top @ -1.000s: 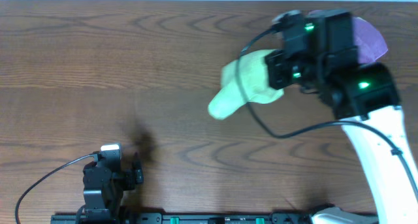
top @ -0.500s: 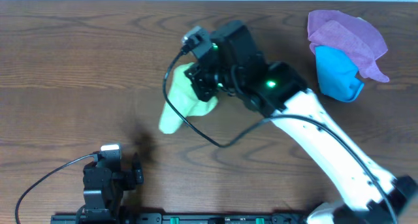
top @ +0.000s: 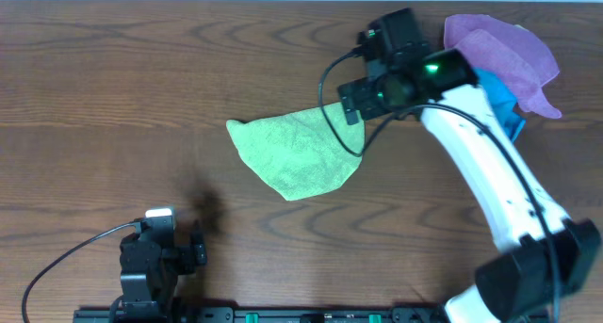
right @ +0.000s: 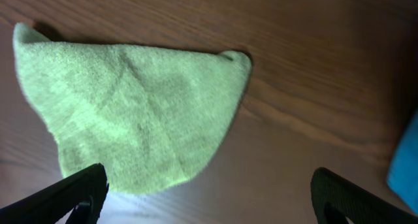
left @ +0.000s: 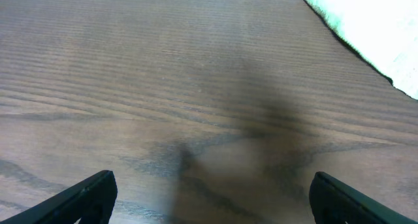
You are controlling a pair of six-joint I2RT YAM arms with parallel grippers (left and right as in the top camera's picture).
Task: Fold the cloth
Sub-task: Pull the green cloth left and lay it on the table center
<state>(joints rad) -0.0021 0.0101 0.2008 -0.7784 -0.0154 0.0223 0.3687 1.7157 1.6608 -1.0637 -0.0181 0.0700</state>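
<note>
Dark brown wood-grain table (top: 113,78): nothing on it beyond three cloths.

White right arm (top: 490,182): swung back toward the right side from mid-table, where it was half a second ago. Right gripper (top: 363,102) now high above the far-right corner of the cloth. In the wrist view the fingers (right: 78,194) are spread wide with nothing between them.

Light yellow-green microfibre cloth (top: 297,153): a second ago bunched in the right gripper over by the purple cloth, then carried to the centre as a drooping wad. Now let go and lying flat mid-table in a rough fan shape, point toward the left (right: 130,113). Soft crease down the middle; single layer or already doubled, cannot tell from this angle.

Crumpled purple cloth (top: 509,45) and bright blue cloth (top: 509,116): far right, well apart from the work.

Left gripper (left: 212,185): parked low at the near edge, fingers spread, empty; only an edge of the cloth (left: 366,28) in its view.

Reading: placement done, folding itself not started. Next probably a pinch on one corner.
</note>
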